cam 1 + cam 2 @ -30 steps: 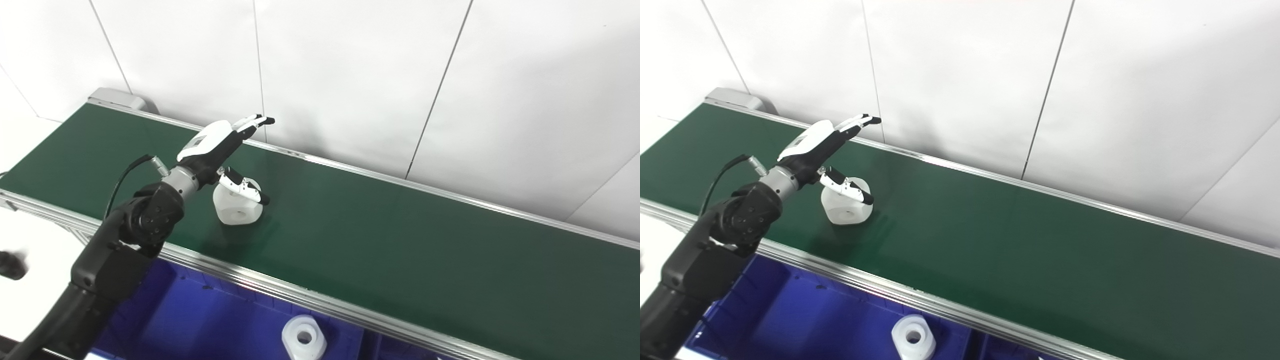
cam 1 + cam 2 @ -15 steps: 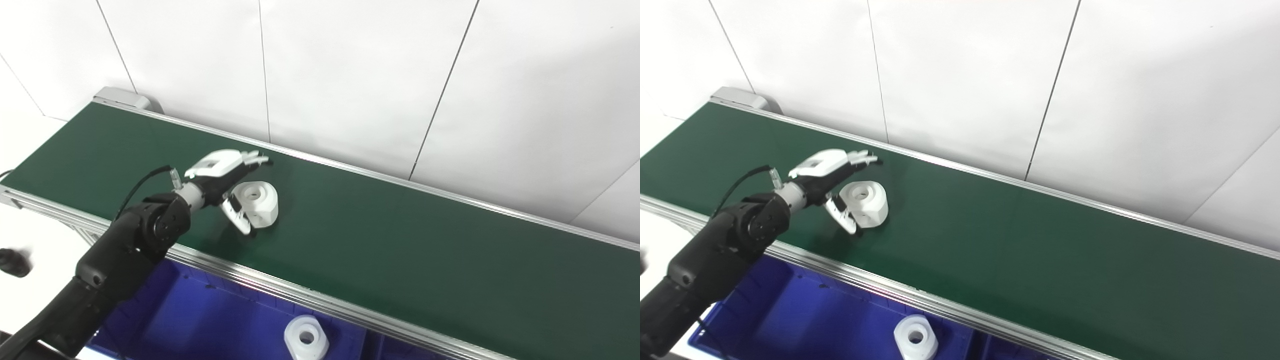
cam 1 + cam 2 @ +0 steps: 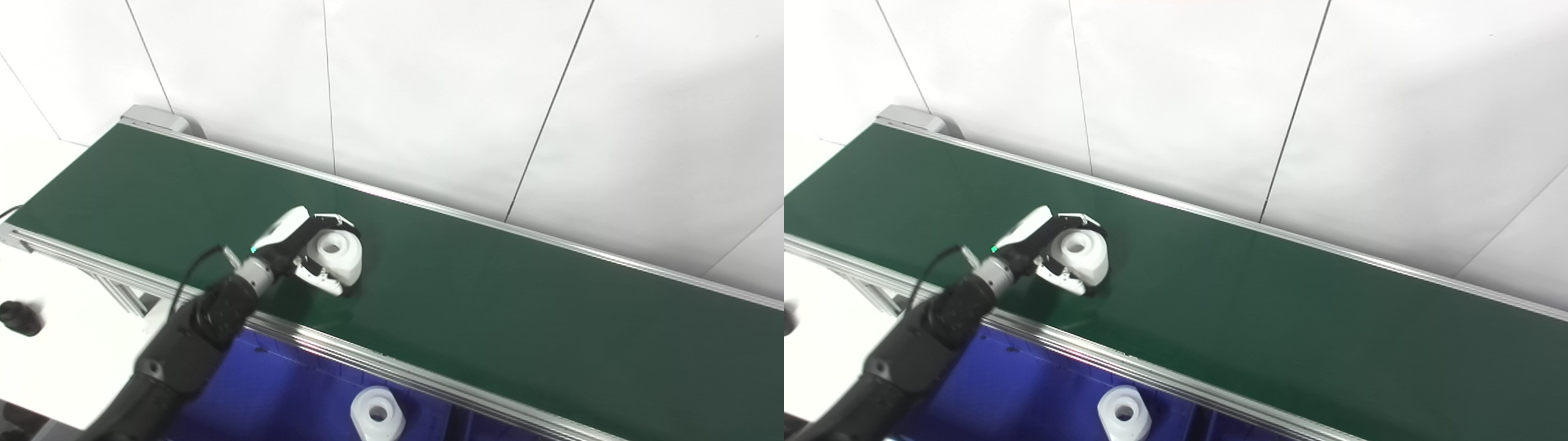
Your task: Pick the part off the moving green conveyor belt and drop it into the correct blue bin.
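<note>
Left hand [image 3: 306,248]: fingers wrapped around white part [image 3: 335,251], thumb below (clamped before it rides off).
Belt [image 3: 490,306]: part rests here.

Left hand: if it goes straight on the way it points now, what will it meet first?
The left hand already curls around the white part. Past the part, only bare belt shows; depth is unclear.

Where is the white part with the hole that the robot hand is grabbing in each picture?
Left eye view: the white part is left of centre on the green belt, in the left hand.
Right eye view: same part, further left.
Shared landmark: the second white part in the blue bin.
</note>
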